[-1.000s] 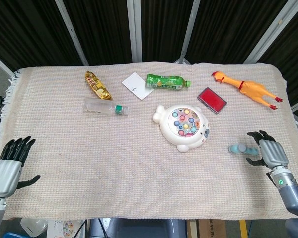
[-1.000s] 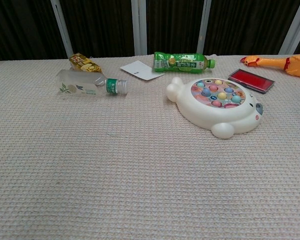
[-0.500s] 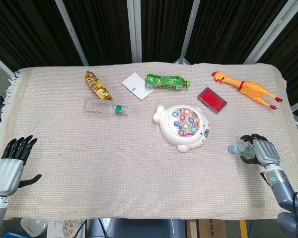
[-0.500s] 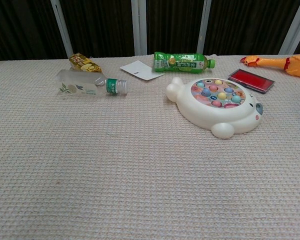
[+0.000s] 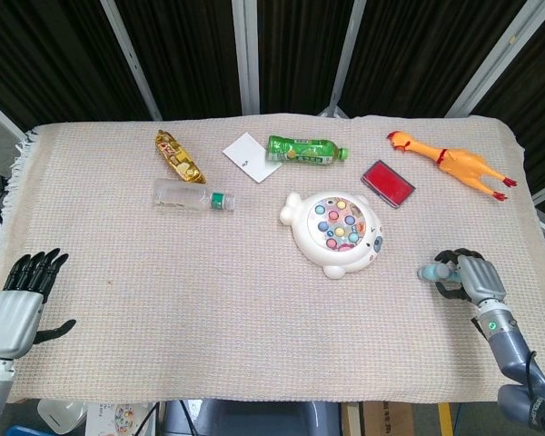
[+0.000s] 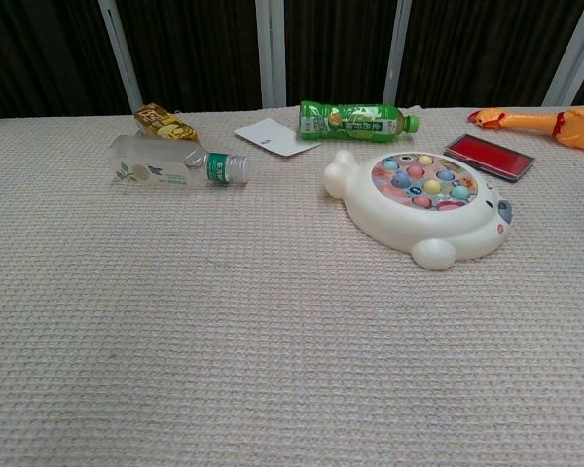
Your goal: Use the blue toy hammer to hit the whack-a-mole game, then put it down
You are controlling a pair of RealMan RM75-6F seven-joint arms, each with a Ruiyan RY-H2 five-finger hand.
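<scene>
The blue toy hammer [image 5: 431, 272] lies on the cloth at the right, its head pointing left toward the game. My right hand [image 5: 470, 279] covers its handle with the fingers curled round it. The white whack-a-mole game [image 5: 335, 232] with coloured buttons sits mid-table, a short way left of the hammer; the chest view shows the game [image 6: 426, 199] at the right. My left hand [image 5: 15, 304] hovers over the table's near left corner, fingers straight, thumb out, holding nothing. Neither hand appears in the chest view.
Along the back lie a gold wrapped snack [image 5: 179, 156], a clear bottle [image 5: 193, 194], a white card [image 5: 251, 156], a green bottle [image 5: 307, 150], a red case [image 5: 388, 183] and a rubber chicken [image 5: 452, 163]. The table's right edge runs close to my right hand.
My right hand's fingers have curled in from spread to wrapped round the hammer's handle, and the wrist has turned inward. The hammer, the game and the left hand have stayed put.
</scene>
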